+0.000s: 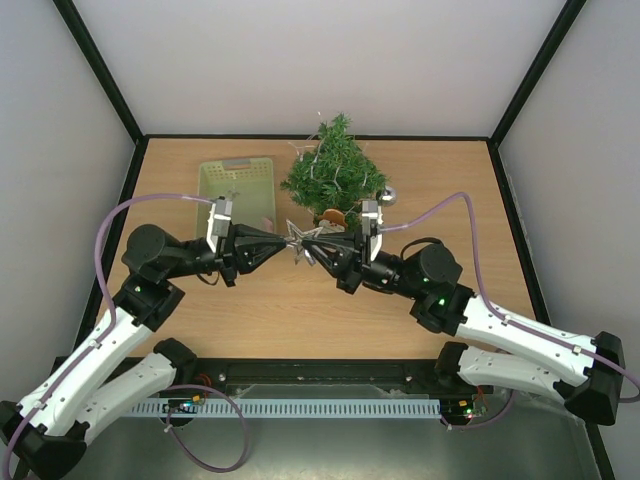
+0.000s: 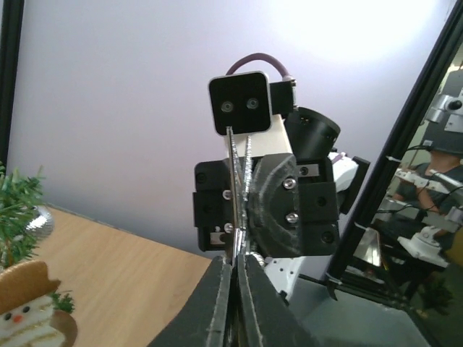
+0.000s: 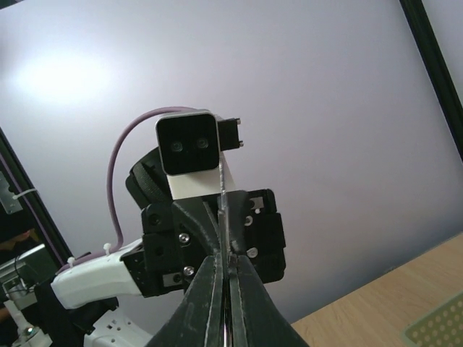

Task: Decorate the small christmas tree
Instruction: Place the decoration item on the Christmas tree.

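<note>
My left arm (image 1: 95,355), lower left in the top view, and my right arm (image 1: 520,335), lower right, wear white shells between round black joints, each with a small green light (image 1: 137,289). A purple cable (image 1: 150,203) loops to each wrist. My wrist blocks are black with silver screws (image 2: 290,217), under a square black camera (image 2: 239,105) with two lenses. My fingers (image 3: 206,307) are dark tapered wedges.
</note>
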You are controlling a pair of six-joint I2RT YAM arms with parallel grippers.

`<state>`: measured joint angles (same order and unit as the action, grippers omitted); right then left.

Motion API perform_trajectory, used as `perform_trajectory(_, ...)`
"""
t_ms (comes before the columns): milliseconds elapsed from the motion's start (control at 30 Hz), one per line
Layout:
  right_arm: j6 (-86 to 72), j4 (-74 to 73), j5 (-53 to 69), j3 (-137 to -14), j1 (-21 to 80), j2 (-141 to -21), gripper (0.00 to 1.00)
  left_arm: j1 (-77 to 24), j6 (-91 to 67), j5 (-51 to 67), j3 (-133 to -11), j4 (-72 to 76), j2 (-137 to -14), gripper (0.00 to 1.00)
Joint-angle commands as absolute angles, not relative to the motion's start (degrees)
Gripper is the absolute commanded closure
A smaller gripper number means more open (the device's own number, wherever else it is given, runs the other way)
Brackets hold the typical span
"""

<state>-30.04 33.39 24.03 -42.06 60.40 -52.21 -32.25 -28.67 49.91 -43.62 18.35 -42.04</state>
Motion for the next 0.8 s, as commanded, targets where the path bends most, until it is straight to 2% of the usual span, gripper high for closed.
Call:
perform_trajectory(0, -30.31, 36.87, 23.82, -41.65, 60.7, -51.66, 0.98, -32.49, -29.09, 50.45, -43.41, 22.97, -41.4, 0.97)
perform_trajectory(100, -29.42, 34.2, 22.43, -41.13, 60.69, -50.58, 0.95, -32.43, -27.94, 48.9, -43.42, 22.79, -41.09, 0.98)
perform_trajectory(267, -27.08, 27.91, 16.03, -38.44, 60.67, -44.94, 0.62, -32.43, -21.66, 46.81, -46.15, 16.23, -42.15, 0.98)
perform_trajectory(333, -25.08, 22.79, 12.6, -38.77, 60.69, -42.66, 0.54, -32.47, -17.62, 47.51, -48.21, 12.59, -43.44, 0.97)
perform_trajectory(567, -11.68, -4.9, 14.96, -52.18, 60.72, -43.35, 0.37, -32.43, -1.02, 54.77, -55.87, -6.68, -48.53, 0.98)
perform_trajectory(767, -7.85, -14.37, 18.85, -57.71, 60.72, -46.74, 0.35, -32.46, -0.19, 60.85, -54.49, -7.74, -48.12, 0.98)
